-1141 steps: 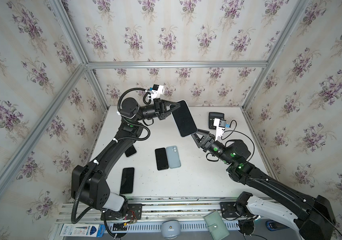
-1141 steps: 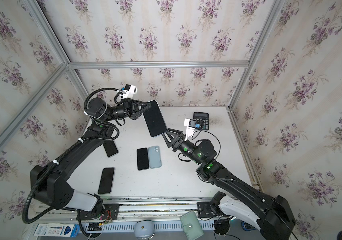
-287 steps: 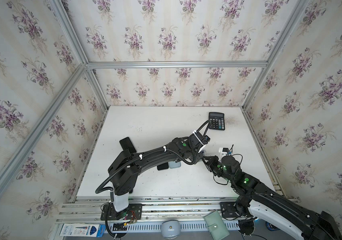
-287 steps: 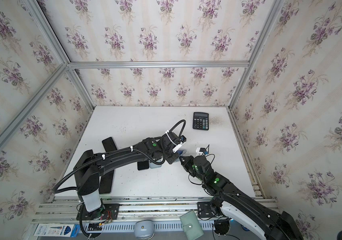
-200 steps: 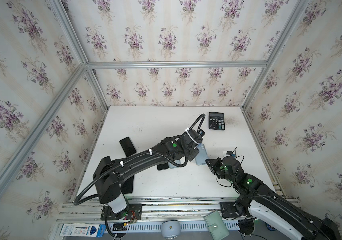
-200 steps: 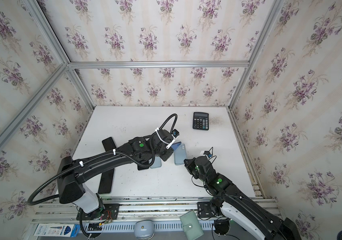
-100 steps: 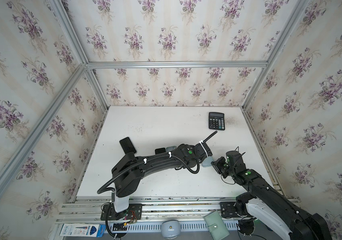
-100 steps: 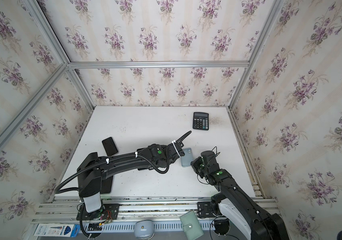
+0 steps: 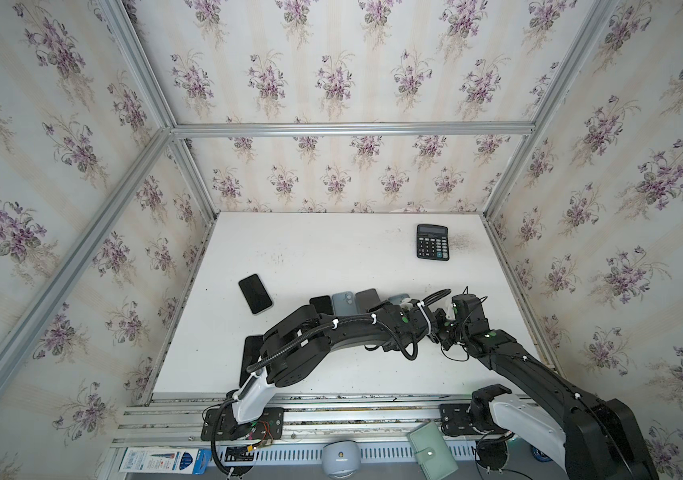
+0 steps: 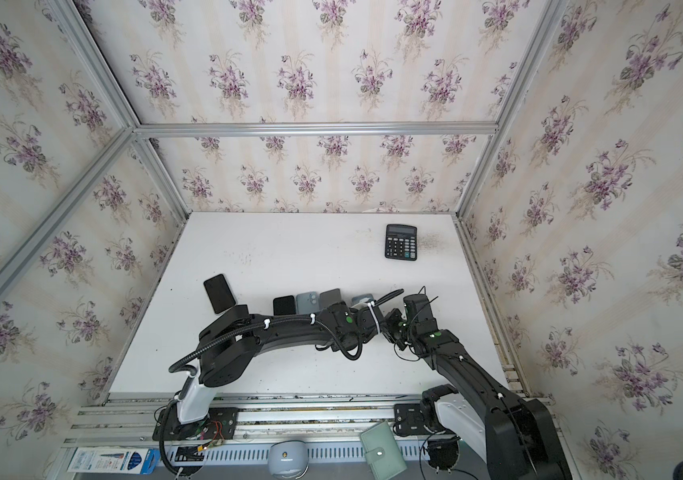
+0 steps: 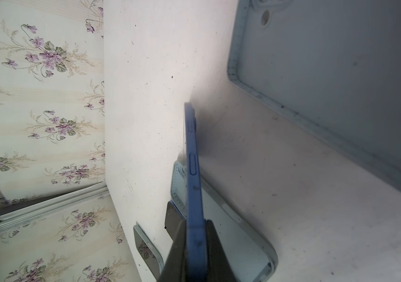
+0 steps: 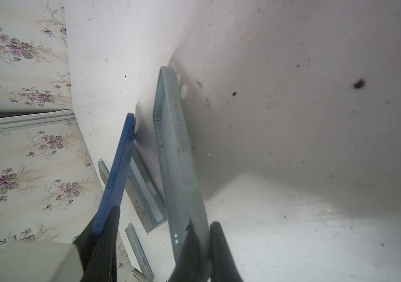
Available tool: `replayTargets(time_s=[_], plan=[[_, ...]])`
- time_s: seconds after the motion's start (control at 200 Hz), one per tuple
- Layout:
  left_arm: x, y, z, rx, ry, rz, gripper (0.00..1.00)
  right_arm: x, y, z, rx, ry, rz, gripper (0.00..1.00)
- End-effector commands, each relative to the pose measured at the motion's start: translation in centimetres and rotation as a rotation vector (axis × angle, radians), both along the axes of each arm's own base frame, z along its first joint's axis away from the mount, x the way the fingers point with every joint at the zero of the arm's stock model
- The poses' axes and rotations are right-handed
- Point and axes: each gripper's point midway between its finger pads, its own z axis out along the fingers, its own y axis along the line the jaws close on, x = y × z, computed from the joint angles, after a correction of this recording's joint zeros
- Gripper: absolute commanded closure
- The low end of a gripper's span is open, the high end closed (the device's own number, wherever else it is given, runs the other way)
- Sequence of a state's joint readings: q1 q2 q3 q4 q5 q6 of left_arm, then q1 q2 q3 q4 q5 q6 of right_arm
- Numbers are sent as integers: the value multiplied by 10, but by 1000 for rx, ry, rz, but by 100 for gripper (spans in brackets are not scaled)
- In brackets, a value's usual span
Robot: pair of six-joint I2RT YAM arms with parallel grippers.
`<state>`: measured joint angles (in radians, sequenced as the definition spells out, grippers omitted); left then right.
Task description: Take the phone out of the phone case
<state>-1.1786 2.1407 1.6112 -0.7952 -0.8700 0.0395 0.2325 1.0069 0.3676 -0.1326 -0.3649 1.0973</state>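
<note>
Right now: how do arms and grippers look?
The left arm and right arm are black, with white base links and green joint dots. A corrugated black cable, zip-tied white, follows the left arm; thin wires hang at the right wrist. Fingers are dark, tapered.

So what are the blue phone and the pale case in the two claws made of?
The blue phone looks rigid, probably metal or hard plastic with a satin finish: a thin straight edge with crisp side buttons. The pale case seems soft silicone or rubbery plastic, matte: rounded moulded rim, punched holes, no shine.
</note>
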Motion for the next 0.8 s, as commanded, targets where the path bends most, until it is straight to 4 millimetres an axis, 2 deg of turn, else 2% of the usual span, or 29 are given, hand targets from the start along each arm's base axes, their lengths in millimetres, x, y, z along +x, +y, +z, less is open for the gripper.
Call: replayTargets(time_s=[0.0, 0.37, 0.575, 0.62, 0.68, 0.795], plan=[[-16, -6, -25, -25, 124, -5, 87, 10, 4, 11, 13, -56, 36, 100], [-22, -13, -44, -50, 163, 18, 73, 18, 0, 5, -16, -44, 68, 100], [-25, -7, -48, -57, 179, 38, 52, 21, -1, -3, -30, -30, 75, 100], [-25, -8, -47, -68, 180, 40, 44, 23, -1, -4, -28, -33, 76, 100], [-23, -7, -41, -73, 162, 44, 34, 26, 1, -5, -26, -41, 81, 100], [-20, -6, -25, -109, 142, 52, 24, 32, 2, -8, -22, -54, 84, 100]])
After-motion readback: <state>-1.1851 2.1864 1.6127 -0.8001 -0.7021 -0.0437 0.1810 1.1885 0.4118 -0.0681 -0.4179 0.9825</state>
